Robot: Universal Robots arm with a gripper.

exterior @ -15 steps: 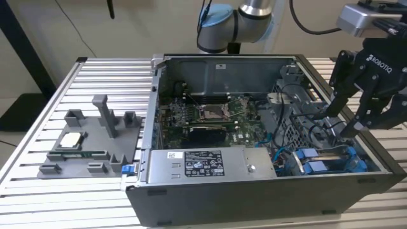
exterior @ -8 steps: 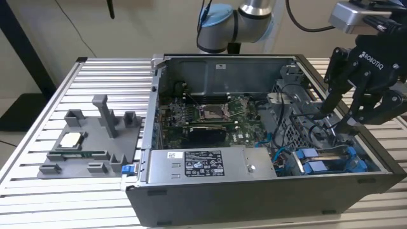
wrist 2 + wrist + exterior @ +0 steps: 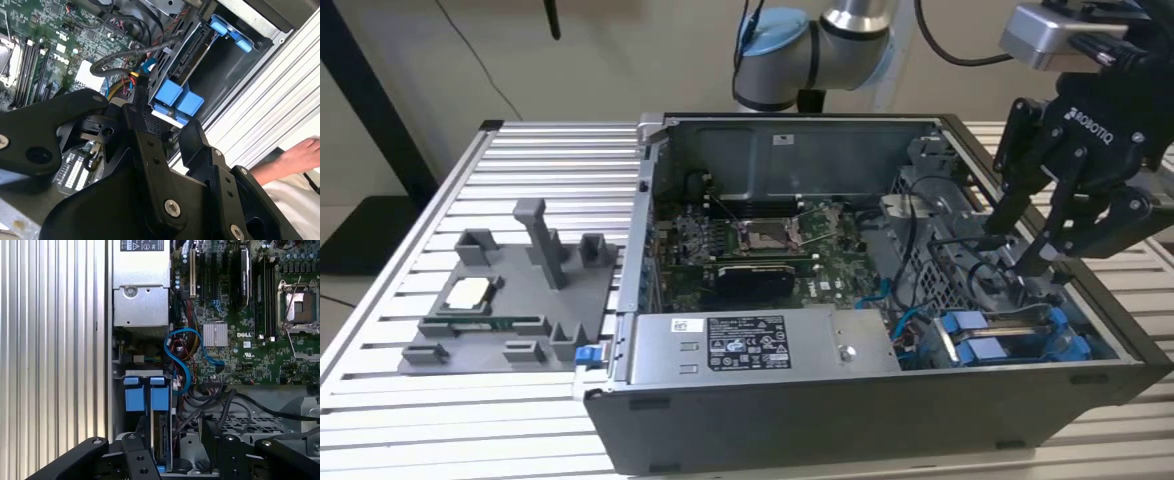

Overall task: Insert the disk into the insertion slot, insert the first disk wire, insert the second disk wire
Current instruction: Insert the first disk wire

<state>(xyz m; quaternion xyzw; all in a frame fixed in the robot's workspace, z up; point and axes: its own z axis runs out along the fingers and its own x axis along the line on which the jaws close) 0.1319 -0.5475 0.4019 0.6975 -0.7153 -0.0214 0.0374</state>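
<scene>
- The open computer case (image 3: 881, 400) stands on a slatted metal table (image 3: 520, 160). The gripper (image 3: 1017, 255) reaches down over the corner of the case on the exterior view's right.
- We see the fingers (image 3: 136, 455) spread apart, above the disk (image 3: 161, 435), not around it. Neither finger touches the caddy.
- The disk sits edge-on in the insertion slot (image 3: 1067, 345). Its blue caddy tabs (image 3: 145, 395) stand side by side at the slot's mouth, just beside the power-supply box (image 3: 140, 305).
- A blue cable (image 3: 182, 365) loops between the tabs and the motherboard (image 3: 240, 355). Black cables (image 3: 222, 405) run past the gripper; where they end is hidden.
- The grey fixture plate (image 3: 507, 300) lies on the table, right beside the case, on the exterior view's left.
- A person's hand (image 3: 300, 155) rests near the case.
</scene>
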